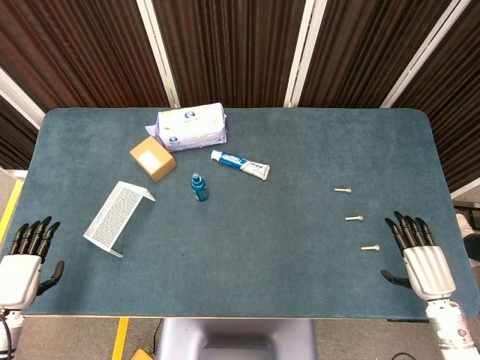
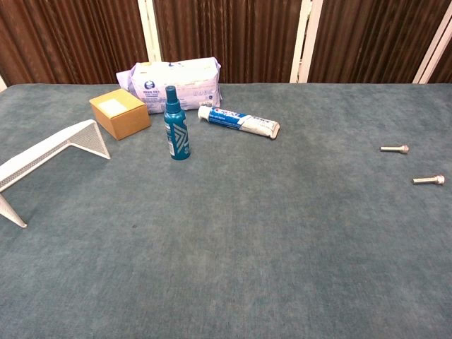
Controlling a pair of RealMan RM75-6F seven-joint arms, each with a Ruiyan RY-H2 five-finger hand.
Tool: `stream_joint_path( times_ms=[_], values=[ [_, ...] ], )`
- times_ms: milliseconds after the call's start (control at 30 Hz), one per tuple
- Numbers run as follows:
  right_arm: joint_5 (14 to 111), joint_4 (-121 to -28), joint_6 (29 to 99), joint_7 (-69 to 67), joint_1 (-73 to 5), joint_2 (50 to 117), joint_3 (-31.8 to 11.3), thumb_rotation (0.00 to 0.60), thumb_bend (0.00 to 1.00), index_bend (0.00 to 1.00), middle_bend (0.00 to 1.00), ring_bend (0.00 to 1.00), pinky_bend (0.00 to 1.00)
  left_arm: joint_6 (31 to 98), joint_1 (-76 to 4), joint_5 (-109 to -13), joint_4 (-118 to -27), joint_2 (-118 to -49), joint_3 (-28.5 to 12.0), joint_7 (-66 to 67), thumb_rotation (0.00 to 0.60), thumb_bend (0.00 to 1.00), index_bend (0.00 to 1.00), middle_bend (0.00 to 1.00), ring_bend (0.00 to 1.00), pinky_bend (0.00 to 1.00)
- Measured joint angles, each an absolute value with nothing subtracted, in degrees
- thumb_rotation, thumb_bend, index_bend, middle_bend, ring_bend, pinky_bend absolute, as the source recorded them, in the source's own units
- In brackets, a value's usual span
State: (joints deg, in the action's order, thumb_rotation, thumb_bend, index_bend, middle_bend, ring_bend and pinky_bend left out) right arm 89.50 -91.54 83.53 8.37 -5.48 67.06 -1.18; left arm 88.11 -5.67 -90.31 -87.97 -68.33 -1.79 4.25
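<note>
head view shows the right hand (image 1: 420, 253) flat above the desk's right front corner, fingers spread, holding nothing; the nearest bolt (image 1: 370, 247) lies just beside its fingertips, two more bolts (image 1: 354, 218) (image 1: 343, 190) further back. left hand (image 1: 26, 259) hovers spread and empty at the left front corner, near the white mesh rack (image 1: 116, 214).
</note>
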Motion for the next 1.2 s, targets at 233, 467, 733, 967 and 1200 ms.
stream_joint_path(
  times_ms=[233, 467, 733, 967, 1200],
  values=[
    [89.52, -91.17, 82.49, 9.33, -5.77, 67.43, -0.83, 0.599, 0.15, 0.0, 0.0, 0.0, 0.0, 87.85, -5.95, -90.93, -88.28, -68.15, -1.48, 3.22, 0.6, 0.44, 0.0, 0.0, 0.0, 0.04],
    [89.9, -87.9, 80.75, 16.55, -7.29, 69.25, -1.06, 0.6, 0.26, 0.28, 0.0, 0.0, 0.0, 86.48, -6.59, -91.23, -88.39, -67.78, -1.09, 1.28, 0.6, 0.44, 0.0, 0.0, 0.0, 0.04],
    [91.0, -78.22, 77.97, 31.09, -9.42, 75.3, -0.7, 0.6, 0.35, 0.48, 0.0, 0.0, 0.0, 85.77, -7.0, -92.34, -89.05, -67.13, -0.13, 0.28, 0.6, 0.44, 0.0, 0.0, 0.0, 0.04],
    [90.99, -72.87, 74.46, 30.41, -12.02, 79.5, -0.86, 0.6, 0.37, 0.5, 0.0, 0.0, 0.0, 85.52, -6.97, -92.22, -89.4, -66.76, 0.14, 0.03, 0.6, 0.44, 0.0, 0.0, 0.0, 0.04],
    [88.67, -68.49, 69.58, 30.72, -14.28, 84.32, -0.98, 0.6, 0.38, 0.51, 0.0, 0.0, 0.0, 85.08, -7.07, -91.84, -89.69, -66.67, 0.2, 0.25, 0.6, 0.44, 0.0, 0.0, 0.0, 0.04]
  ],
)
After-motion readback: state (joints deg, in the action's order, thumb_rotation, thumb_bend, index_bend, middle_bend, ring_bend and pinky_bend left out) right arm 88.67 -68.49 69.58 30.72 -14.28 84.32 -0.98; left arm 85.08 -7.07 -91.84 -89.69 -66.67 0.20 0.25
